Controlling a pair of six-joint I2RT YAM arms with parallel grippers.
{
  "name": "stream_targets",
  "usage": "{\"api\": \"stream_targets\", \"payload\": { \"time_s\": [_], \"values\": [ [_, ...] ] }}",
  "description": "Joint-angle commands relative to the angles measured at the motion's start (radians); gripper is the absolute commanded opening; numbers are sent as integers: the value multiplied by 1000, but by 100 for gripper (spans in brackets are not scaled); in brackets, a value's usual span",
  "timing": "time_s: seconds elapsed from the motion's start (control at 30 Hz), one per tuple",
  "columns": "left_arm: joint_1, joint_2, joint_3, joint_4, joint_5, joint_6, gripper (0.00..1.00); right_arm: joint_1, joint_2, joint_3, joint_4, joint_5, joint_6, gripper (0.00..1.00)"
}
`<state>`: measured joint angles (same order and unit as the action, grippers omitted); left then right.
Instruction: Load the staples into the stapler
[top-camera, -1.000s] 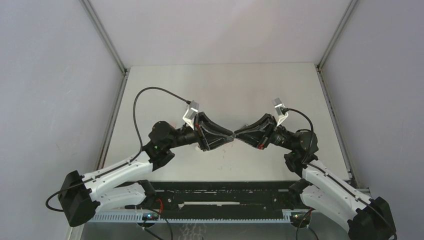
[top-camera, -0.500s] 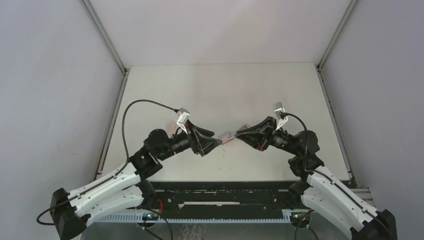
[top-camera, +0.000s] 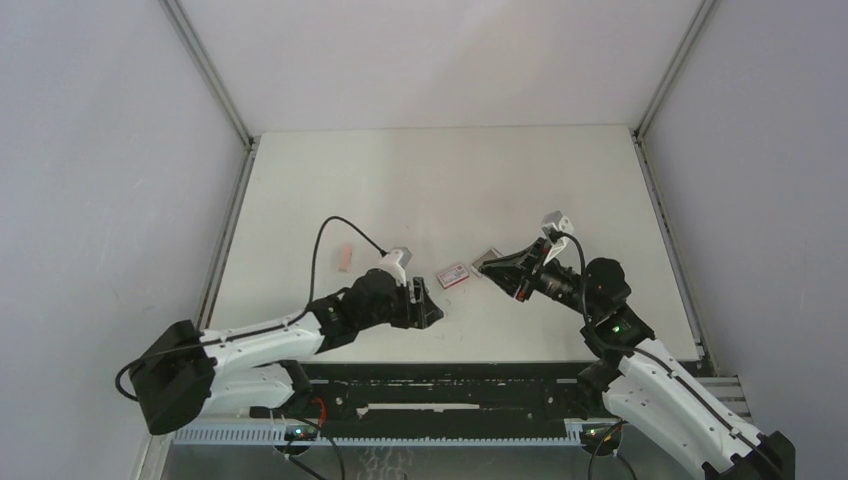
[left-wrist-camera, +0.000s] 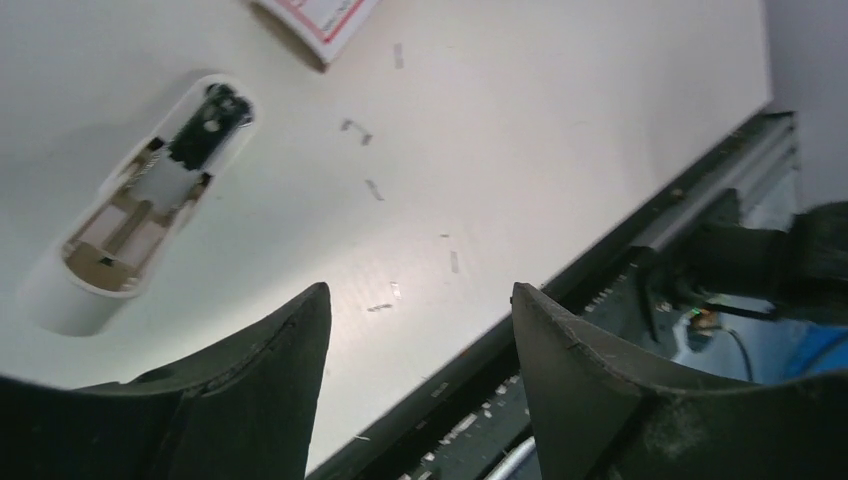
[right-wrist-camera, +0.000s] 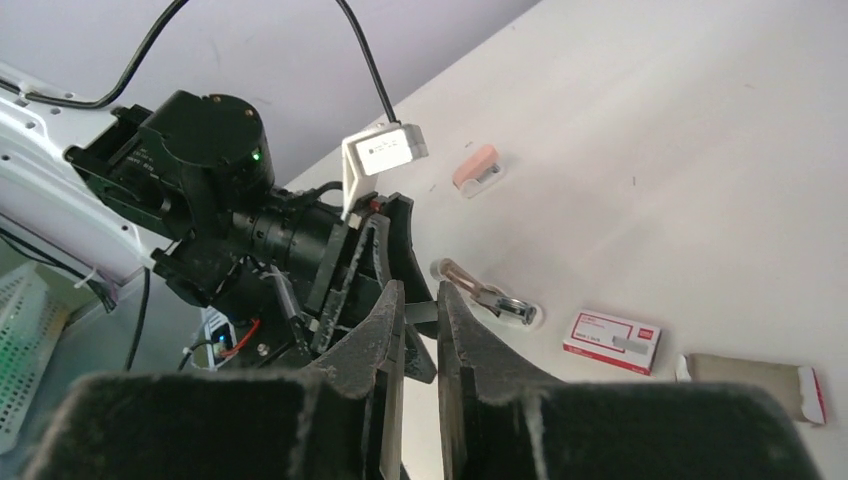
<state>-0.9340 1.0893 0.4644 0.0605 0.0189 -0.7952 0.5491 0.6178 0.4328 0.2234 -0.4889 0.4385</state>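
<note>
Stapler (left-wrist-camera: 150, 200) near wide-open left hand (left-wrist-camera: 418, 292)

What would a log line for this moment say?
left gripper open near stapler | right gripper nearly shut, contents unclear | staple box on table

Between the spread fingers of my left gripper (left-wrist-camera: 418, 295) lies open cream table (left-wrist-camera: 600, 110), strewn only with loose silvery staples (left-wrist-camera: 372, 189). The opened white plastic stapler (left-wrist-camera: 140, 215) lies near, ahead of one finger. The flat red-and-white box (top-camera: 454, 274) blocks the gap toward my right gripper (top-camera: 487, 265). Far table half: free passage.
</note>
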Motion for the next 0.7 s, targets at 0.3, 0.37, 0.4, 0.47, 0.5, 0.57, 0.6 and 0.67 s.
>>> {"api": "stream_targets", "payload": {
  "time_s": [0.3, 0.37, 0.4, 0.47, 0.5, 0.57, 0.6, 0.67],
  "values": [
    [-3, 257, 36, 103, -130, -41, 71, 4, 4, 13, -22, 59, -68, 6],
    [-3, 270, 40, 114, -145, -34, 71, 3, 6, 12, -22, 60, -69, 6],
    [-3, 275, 44, 109, -157, -28, 71, 3, 8, 12, -21, 61, -70, 6],
    [-3, 289, 59, 88, -188, -18, 71, 4, 11, 12, -19, 60, -70, 6],
    [-3, 295, 67, 65, -202, -11, 71, 3, 11, 12, -18, 60, -70, 6],
    [-3, 308, 79, 36, -228, -4, 71, 4, 15, 13, -15, 59, -72, 6],
    [-3, 313, 83, 27, -237, 0, 71, 4, 16, 13, -15, 59, -72, 6],
    [-3, 319, 87, 4, -259, 7, 71, 3, 21, 13, -12, 60, -72, 6]
  ]
}}
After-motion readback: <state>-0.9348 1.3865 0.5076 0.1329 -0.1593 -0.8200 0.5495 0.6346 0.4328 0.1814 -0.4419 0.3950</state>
